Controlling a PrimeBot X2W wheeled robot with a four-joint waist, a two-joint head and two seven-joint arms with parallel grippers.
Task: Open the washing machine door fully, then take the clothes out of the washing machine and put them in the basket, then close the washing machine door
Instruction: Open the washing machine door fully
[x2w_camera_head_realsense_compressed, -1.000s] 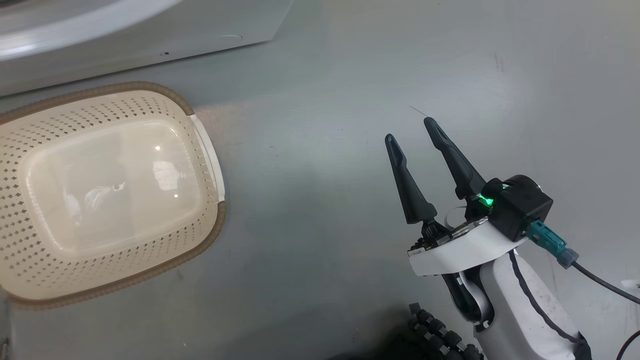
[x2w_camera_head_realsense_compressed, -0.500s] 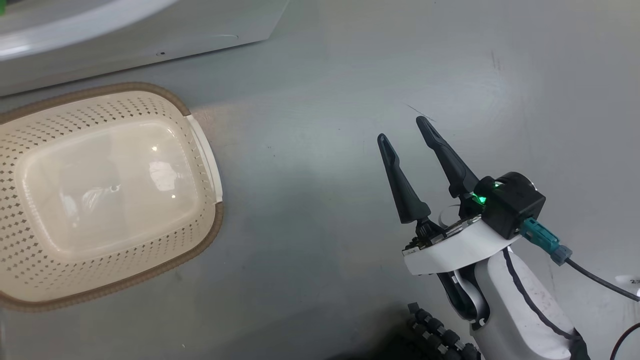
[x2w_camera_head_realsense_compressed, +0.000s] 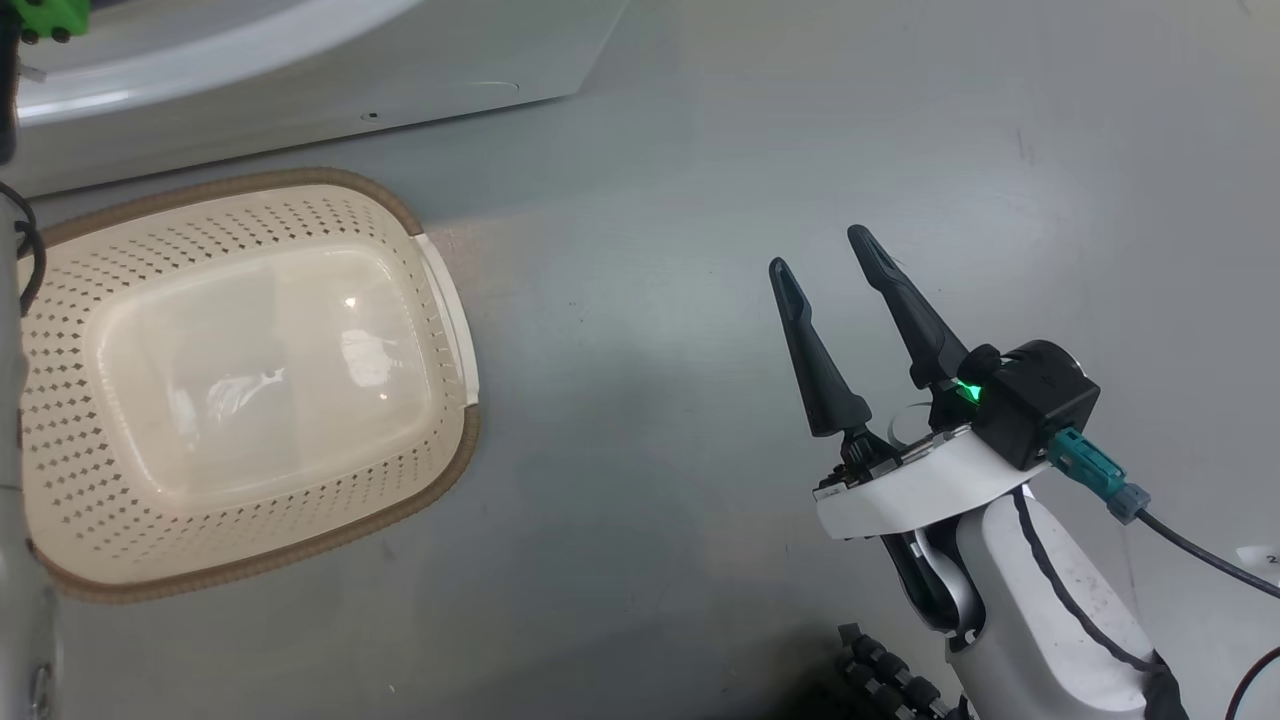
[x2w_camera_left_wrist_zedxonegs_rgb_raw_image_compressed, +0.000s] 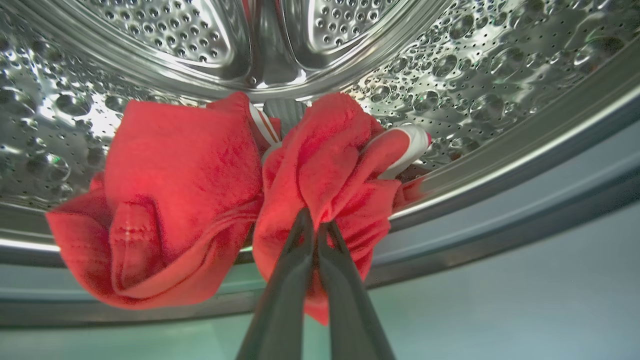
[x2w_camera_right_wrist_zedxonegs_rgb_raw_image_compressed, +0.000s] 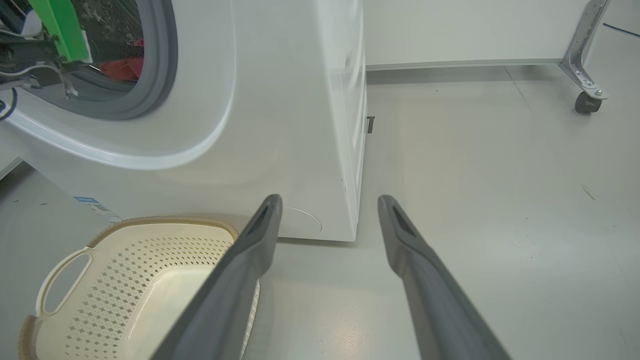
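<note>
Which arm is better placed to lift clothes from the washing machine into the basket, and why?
Left. The left tool is shut on a red garment inside the steel drum, while the right tool stands open over floor beside the basket, holding nothing.

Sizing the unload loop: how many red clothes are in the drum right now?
2. Loose garment lies on the drum lip; gripped garment beside it is pinched in the left tool. More may hide behind.

Clothes (x2w_camera_left_wrist_zedxonegs_rgb_raw_image_compressed: 185, 175) bright red, white stripes. Drum (x2w_camera_left_wrist_zedxonegs_rgb_raw_image_compressed: 450, 65) shiny perforated steel. Basket (x2w_camera_head_realsense_compressed: 60, 420) cream, brown rim. Washing machine (x2w_camera_right_wrist_zedxonegs_rgb_raw_image_compressed: 280, 100) white.
</note>
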